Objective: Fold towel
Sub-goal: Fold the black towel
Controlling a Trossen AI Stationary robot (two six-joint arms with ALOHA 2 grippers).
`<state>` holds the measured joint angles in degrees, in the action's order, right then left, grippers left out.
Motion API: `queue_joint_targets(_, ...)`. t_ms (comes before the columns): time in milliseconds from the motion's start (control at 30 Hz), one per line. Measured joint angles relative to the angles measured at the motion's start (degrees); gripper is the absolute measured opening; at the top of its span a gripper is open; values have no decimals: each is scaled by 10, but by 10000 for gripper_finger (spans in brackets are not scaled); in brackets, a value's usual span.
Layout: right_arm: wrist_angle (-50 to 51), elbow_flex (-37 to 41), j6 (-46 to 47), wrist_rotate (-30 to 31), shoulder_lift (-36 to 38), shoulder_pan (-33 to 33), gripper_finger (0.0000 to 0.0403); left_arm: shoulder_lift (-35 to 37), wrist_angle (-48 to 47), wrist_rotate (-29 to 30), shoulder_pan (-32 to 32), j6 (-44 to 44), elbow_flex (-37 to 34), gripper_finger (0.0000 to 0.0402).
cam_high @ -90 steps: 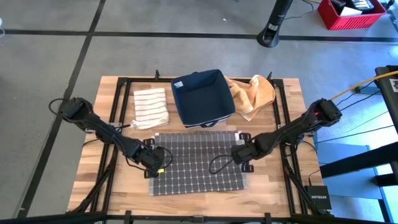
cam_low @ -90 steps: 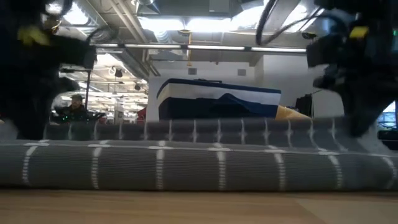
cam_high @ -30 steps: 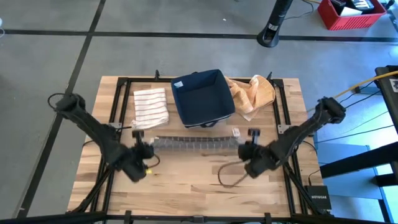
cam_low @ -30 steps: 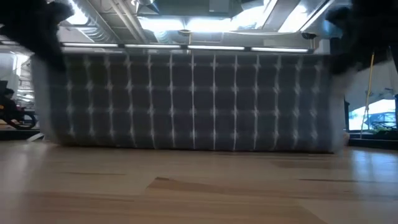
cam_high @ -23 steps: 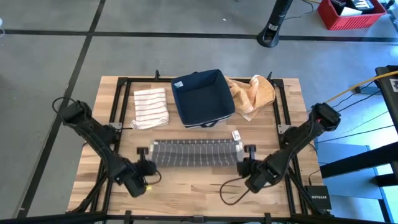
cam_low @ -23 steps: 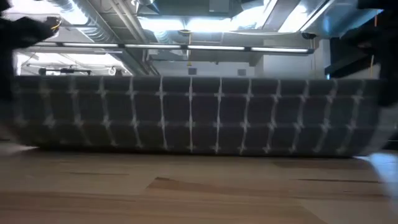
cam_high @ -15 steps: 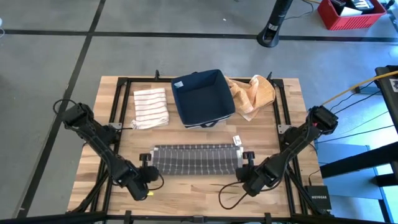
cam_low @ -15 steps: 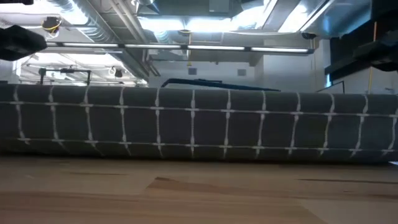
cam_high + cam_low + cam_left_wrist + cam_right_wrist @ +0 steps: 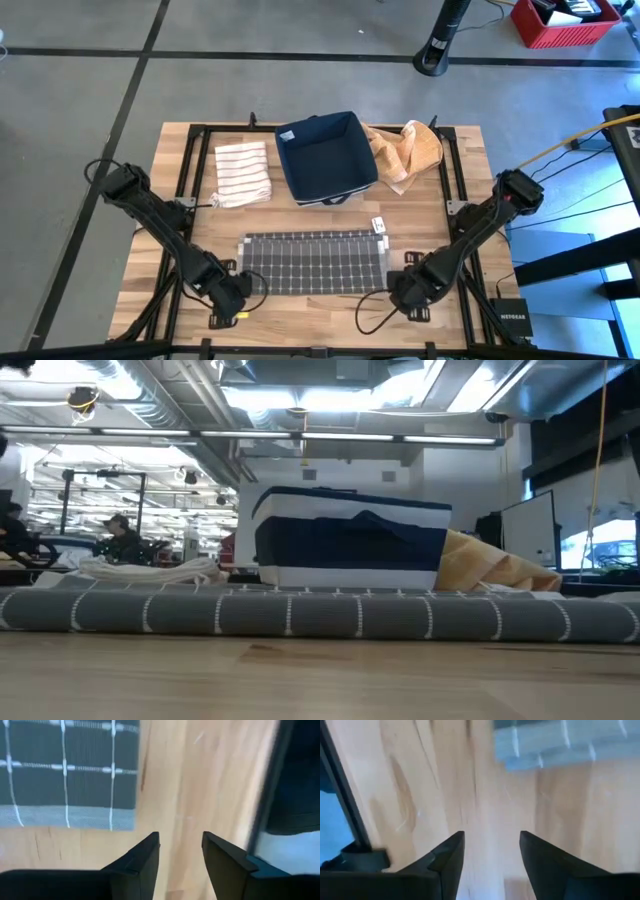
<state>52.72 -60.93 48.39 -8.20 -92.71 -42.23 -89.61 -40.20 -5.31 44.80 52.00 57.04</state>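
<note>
The grey towel [image 9: 312, 262] with white grid lines lies flat on the table's near half, in layers with its edges on the wood [image 9: 300, 615]. My left gripper [image 9: 234, 290] hovers just off the towel's near left corner [image 9: 120, 815]. It is open, with only bare wood between its fingers [image 9: 181, 845]. My right gripper [image 9: 403, 287] hovers off the near right corner [image 9: 520, 755]. It is open too, also with only wood between its fingers [image 9: 491, 842].
A navy fabric basket [image 9: 326, 156] stands at the far middle. A folded striped white cloth [image 9: 243, 172] lies to its left and a crumpled orange cloth [image 9: 405, 152] to its right. A small white tag [image 9: 378, 226] lies by the towel's far right corner. Bare wood [image 9: 310, 320] runs along the near edge.
Both grippers have carried the hanging towel toward the table's near edge and down, tipping to point downward. The towel has gone from hanging like a curtain to lying flat on the table. Both grippers have let go and now stand just past its near corners.
</note>
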Motion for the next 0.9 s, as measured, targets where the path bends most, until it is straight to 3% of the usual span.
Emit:
queue_joint_targets(100, 34, -25, -28, 34, 1, 17, 198, 34, 1, 45, -8, -19, 3, 143)
queue_joint_targets(267, -6, -18, -132, 251, 18, 30, 188, 106, 2, 245, -19, -96, -10, 134)
queue_joint_targets(333, -8, -2, -147, 299, 25, 44, 185, 130, -1, 293, -28, -106, -27, 131)
queue_joint_targets(433, -12, 31, -157, 305, 35, 77, 182, 156, -18, 301, -52, -101, -64, 130)
queue_joint_targets(667, -133, 123, -204, 215, 61, 170, 182, 181, 15, 261, -110, -87, -174, 129)
queue_joint_targets(900, -269, 152, -232, 227, 64, 220, 182, 179, 59, 246, -140, -141, -206, 129)
